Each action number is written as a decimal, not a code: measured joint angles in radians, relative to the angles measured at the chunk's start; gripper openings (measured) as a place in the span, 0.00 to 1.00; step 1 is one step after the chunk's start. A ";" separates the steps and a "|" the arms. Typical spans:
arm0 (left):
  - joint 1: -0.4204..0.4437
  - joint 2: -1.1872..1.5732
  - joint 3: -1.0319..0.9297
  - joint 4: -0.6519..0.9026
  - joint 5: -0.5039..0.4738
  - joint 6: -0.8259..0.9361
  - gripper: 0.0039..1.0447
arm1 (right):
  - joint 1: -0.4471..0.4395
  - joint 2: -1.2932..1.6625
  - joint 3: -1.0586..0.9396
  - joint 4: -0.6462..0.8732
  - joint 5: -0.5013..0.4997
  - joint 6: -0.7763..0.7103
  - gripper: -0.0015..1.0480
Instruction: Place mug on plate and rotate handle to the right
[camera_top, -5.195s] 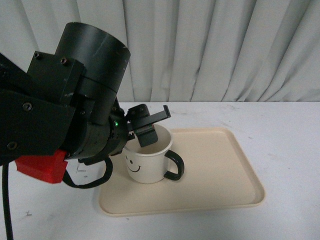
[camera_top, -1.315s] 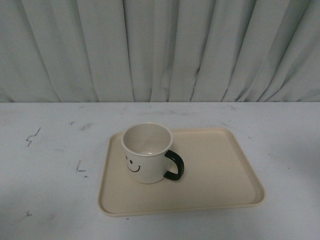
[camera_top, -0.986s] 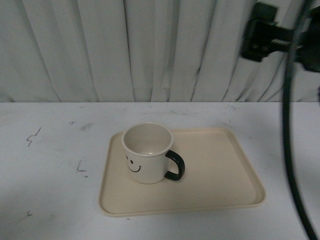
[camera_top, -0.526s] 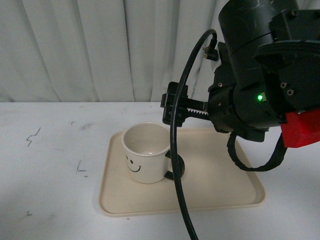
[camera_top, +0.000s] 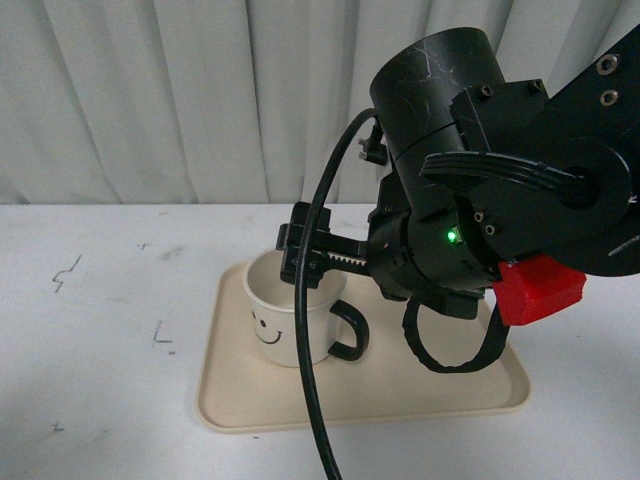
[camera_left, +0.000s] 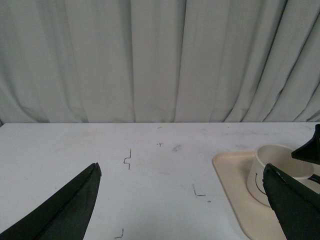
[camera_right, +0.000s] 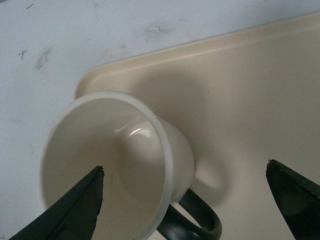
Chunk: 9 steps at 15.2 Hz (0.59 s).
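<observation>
The right arm (camera_top: 480, 200) has dropped over the mug (camera_top: 272, 328), cable (camera_top: 309, 385) crossing the plate (camera_top: 420, 388).

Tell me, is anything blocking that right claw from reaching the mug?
Nothing visible does. The open right gripper hangs above the mug, its fingers spread wide, with only air between. The mug already stands on the plate.
</observation>
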 joint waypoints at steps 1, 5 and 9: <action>0.000 0.000 0.000 0.000 0.000 0.000 0.94 | 0.000 0.006 0.002 0.001 0.000 0.003 0.94; 0.000 0.000 0.000 0.000 0.000 0.000 0.94 | 0.001 0.015 0.002 0.002 0.000 0.016 0.68; 0.000 0.000 0.000 0.000 0.000 0.000 0.94 | 0.008 0.022 0.005 0.005 0.001 0.021 0.45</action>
